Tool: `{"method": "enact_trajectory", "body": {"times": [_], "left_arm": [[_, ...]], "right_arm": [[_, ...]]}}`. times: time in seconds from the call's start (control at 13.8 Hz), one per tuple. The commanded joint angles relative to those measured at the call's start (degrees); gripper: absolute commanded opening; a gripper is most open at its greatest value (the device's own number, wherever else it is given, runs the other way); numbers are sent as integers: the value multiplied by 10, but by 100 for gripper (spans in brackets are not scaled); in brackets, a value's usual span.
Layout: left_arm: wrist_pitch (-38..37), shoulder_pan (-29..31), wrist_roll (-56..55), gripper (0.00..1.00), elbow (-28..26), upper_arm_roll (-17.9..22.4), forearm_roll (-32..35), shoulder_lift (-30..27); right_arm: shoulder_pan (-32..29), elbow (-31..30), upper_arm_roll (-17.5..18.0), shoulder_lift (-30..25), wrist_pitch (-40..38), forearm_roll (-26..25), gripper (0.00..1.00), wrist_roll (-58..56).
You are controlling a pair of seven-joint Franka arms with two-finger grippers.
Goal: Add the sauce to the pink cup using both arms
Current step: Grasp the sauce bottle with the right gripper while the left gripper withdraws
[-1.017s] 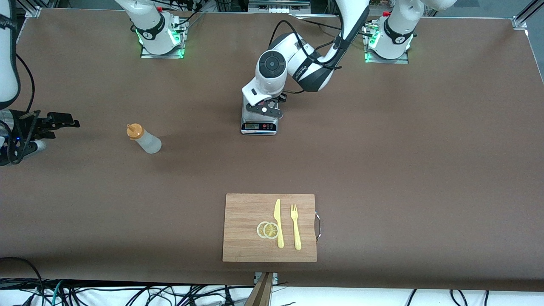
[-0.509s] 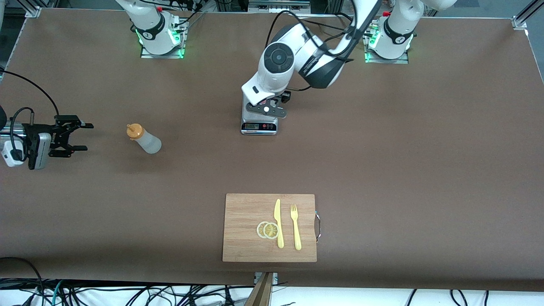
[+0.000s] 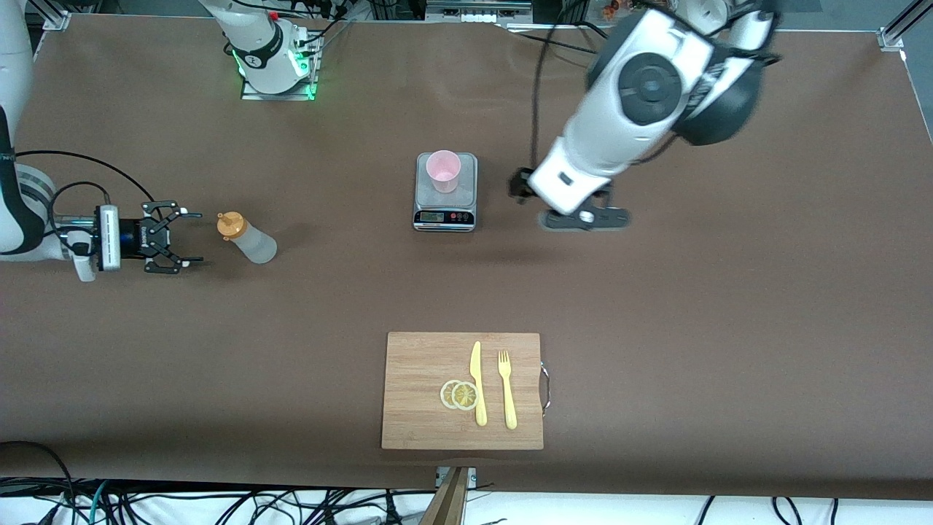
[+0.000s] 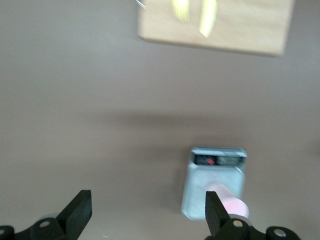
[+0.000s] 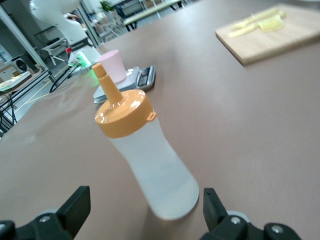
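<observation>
Front view: cutting board point(image 3: 430, 408) untouched. Scale point(image 3: 445, 200) carries the pink cup point(image 3: 443, 170), beside the left gripper point(image 3: 585, 218), spread and empty. Sauce bottle point(image 3: 246, 238) stands just ahead of the right gripper point(image 3: 177, 237), spread wide. Gripping and squeezing remain.

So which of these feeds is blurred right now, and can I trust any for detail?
Front view: only the left arm's end effector is smeared; table items sharp. Left wrist view: soft throughout, pink cup fuzzy. Right wrist view: sauce bottle clear, background softer.
</observation>
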Motion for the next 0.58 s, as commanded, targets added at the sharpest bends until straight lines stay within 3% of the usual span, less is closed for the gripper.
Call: {"method": "enact_trajectory", "body": {"times": [0.0,0.51], "left_arm": [[-49,64,24,100,-2,-3,45,-37],[-125,258,302,100,10,-8,92,-71]], "right_arm": [[3,-1,13,22,-15,25,100,-96],[9,4,59,82,-14,45,100,-192]]}}
